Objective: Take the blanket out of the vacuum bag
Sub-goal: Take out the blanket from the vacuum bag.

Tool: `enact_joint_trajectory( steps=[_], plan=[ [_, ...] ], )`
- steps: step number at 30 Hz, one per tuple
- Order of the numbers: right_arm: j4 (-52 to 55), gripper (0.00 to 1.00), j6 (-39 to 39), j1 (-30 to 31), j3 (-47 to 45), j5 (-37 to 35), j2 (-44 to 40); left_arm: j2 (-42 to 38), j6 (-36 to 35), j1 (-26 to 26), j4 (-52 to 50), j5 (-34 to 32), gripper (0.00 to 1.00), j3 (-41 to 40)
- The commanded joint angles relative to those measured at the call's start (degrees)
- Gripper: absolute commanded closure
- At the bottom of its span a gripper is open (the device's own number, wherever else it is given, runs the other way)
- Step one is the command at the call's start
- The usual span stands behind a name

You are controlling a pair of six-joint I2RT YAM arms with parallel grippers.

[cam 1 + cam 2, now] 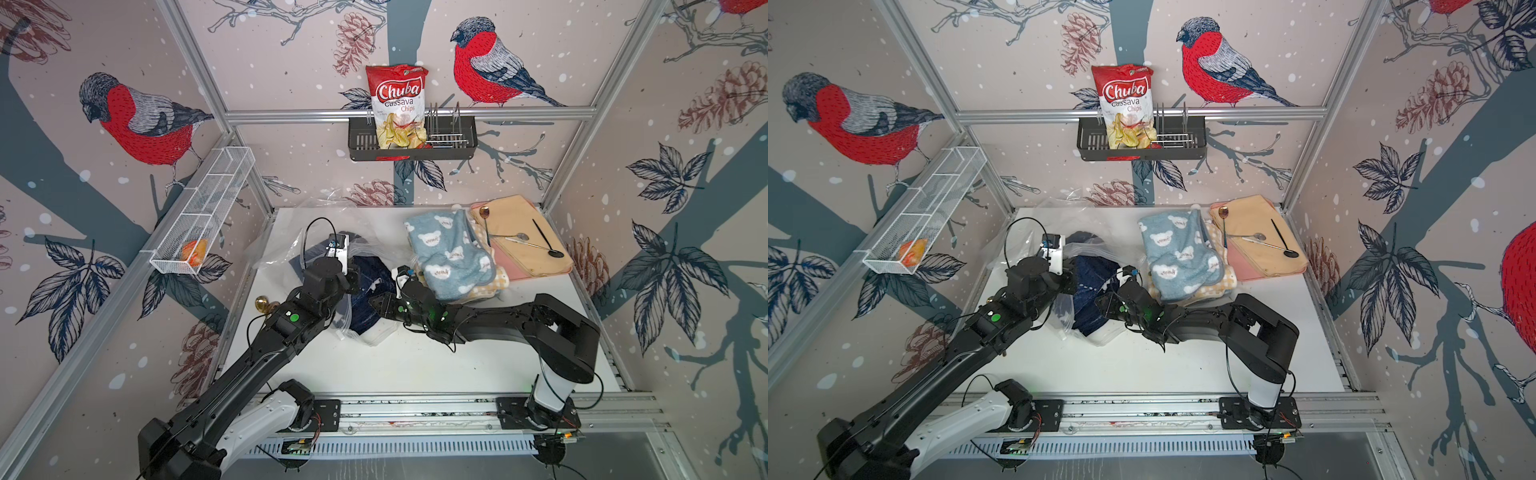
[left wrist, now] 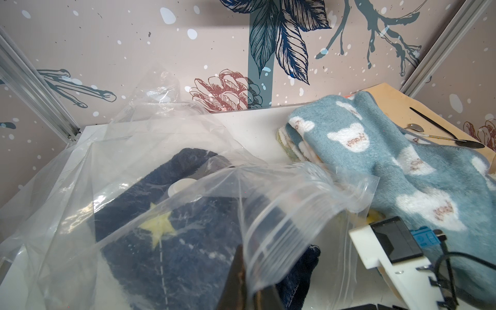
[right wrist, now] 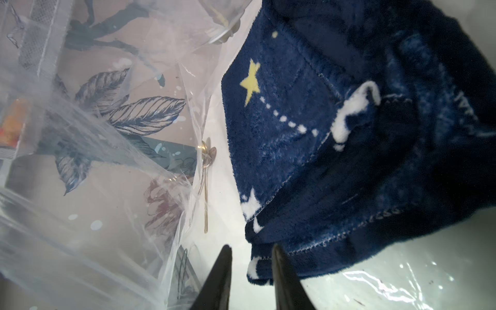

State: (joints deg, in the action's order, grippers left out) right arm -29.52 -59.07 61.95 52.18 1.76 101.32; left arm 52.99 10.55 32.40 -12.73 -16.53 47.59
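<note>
The vacuum bag (image 1: pixel 279 243) (image 1: pixel 1017 249) lies crumpled on the left half of the white table, clear and crinkly, with its round white valve cap (image 2: pixel 182 186) on top. Inside it lies the blanket (image 1: pixel 374 286) (image 1: pixel 1092 274) (image 2: pixel 188 241) (image 3: pixel 335 139), dark navy fleece with yellow stars. My left gripper (image 2: pixel 251 284) is shut on the bag's ribbed zip rim (image 2: pixel 284 228) and holds it up. My right gripper (image 3: pixel 251 253) (image 1: pixel 376 303) reaches into the bag's mouth. Its jaws stand apart, with the blanket's stitched corner against one fingertip (image 3: pixel 276 252).
A light blue bear-print blanket (image 1: pixel 451 253) lies over a yellow checked cloth just right of the bag. Beige and pink mats with spoons (image 1: pixel 528 232) fill the back right corner. A gold spoon (image 1: pixel 264 304) lies at the table's left edge. A mesh basket (image 1: pixel 208 208) hangs on the left wall.
</note>
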Motion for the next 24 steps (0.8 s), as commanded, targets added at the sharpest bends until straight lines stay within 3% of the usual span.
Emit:
enact_joint_trajectory(
  steps=[1, 12, 24],
  plan=[
    [-1.37, 0.67, -2.96, 0.09, 0.33, 0.21, 1.05, -0.08, -0.30, 0.11, 2.14, 0.79, 0.92, 0.30],
    [-6.35, 0.54, -14.14, -0.41, -2.51, -0.80, 6.67, 0.36, -0.15, 0.12, 2.13, 1.46, 0.92, 0.32],
    [-7.06, 0.48, -18.22, -0.27, -1.58, 2.00, 12.93, 0.58, -0.16, 0.29, 2.22, 1.75, 0.92, 0.32]
  ],
)
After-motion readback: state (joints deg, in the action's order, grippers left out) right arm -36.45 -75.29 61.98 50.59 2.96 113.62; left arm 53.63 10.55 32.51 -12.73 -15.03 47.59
